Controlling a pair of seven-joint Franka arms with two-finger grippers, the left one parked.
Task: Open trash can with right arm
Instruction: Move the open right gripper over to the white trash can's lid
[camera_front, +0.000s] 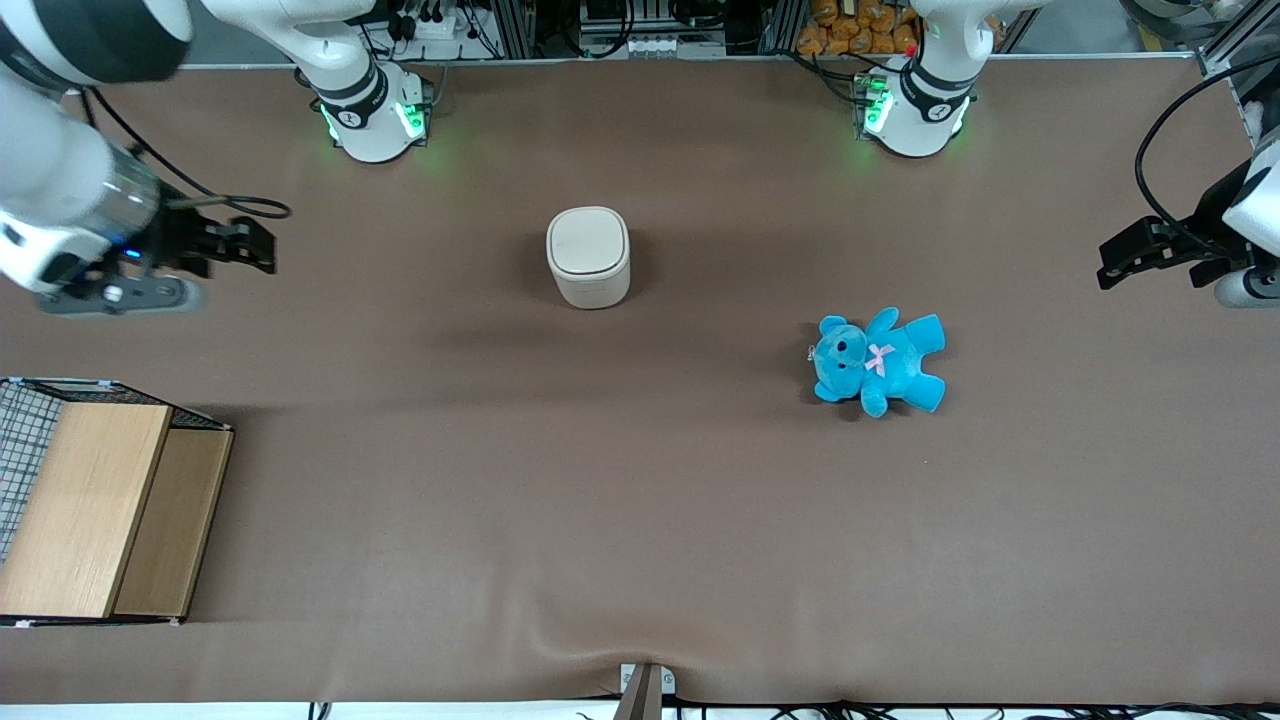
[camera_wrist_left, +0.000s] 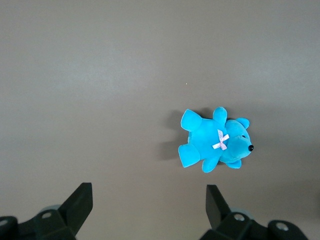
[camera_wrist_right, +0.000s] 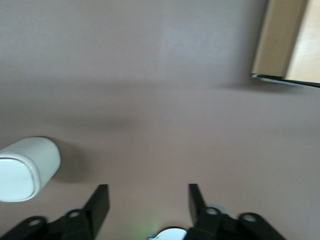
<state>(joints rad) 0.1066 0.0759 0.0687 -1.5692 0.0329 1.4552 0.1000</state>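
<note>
I find the trash can (camera_front: 588, 256) standing upright near the middle of the table (camera_front: 640, 520), lid fully down, nothing touching it. My right arm's gripper (camera_front: 245, 243) hangs well apart from it, toward the working arm's end of the table and above the bare surface; its fingers (camera_wrist_right: 100, 202) are spread and hold nothing. The approach has yet to close the gap.

To do this step well, I judge I should carry the gripper across until it stands over the can, then come down at the lid's free edge, not the hinge side. From these views I cannot tell which edge is hinged, so I would confirm that before contact. The can looks light; a sideways push may slide or tip it.

The wooden box (camera_front: 95, 510) and blue teddy bear (camera_front: 880, 360) lie well apart from that path.
</note>
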